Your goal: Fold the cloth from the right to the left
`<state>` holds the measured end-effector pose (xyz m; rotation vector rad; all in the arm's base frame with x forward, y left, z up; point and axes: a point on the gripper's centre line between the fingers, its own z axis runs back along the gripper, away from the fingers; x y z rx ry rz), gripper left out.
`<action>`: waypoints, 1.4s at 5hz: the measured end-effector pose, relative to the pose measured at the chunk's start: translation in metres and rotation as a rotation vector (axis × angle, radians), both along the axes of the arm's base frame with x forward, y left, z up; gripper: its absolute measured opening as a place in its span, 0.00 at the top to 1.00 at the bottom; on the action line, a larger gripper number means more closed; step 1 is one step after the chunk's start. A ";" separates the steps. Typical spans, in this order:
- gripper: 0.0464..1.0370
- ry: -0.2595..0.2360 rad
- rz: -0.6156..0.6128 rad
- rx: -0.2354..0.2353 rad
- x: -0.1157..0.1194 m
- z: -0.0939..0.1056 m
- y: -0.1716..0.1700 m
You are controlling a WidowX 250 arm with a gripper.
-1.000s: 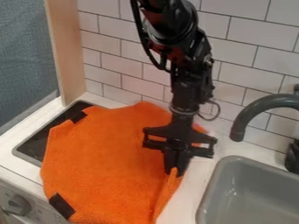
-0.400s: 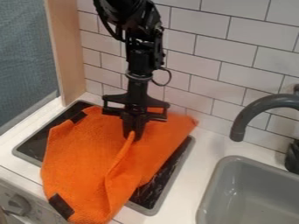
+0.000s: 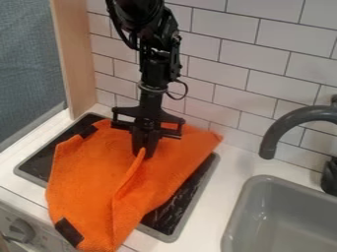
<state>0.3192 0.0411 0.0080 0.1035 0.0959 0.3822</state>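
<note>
Black gripper [image 3: 144, 152] has its fingers closed on a raised fold of the orange cloth [image 3: 89, 170], which lies across the dark stove top [image 3: 174, 211], and its wide flat part spreads to the view's left, where the pull should go.

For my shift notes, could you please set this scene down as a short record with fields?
Gripper: black gripper, pointing down over the cloth, pinching a raised fold of it
Cloth: orange cloth, partly folded toward the left, its far right corner still out
Under the cloth: dark stove top, bare along its right side
Right of the stove top: grey sink
Above the sink: dark grey faucet
Front left: round knob
</note>
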 end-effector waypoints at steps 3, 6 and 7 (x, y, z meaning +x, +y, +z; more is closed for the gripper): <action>0.01 0.017 0.039 0.018 -0.003 -0.003 0.008; 0.04 -0.020 0.035 -0.001 0.000 0.013 0.005; 0.04 -0.116 0.006 -0.015 0.004 0.039 0.002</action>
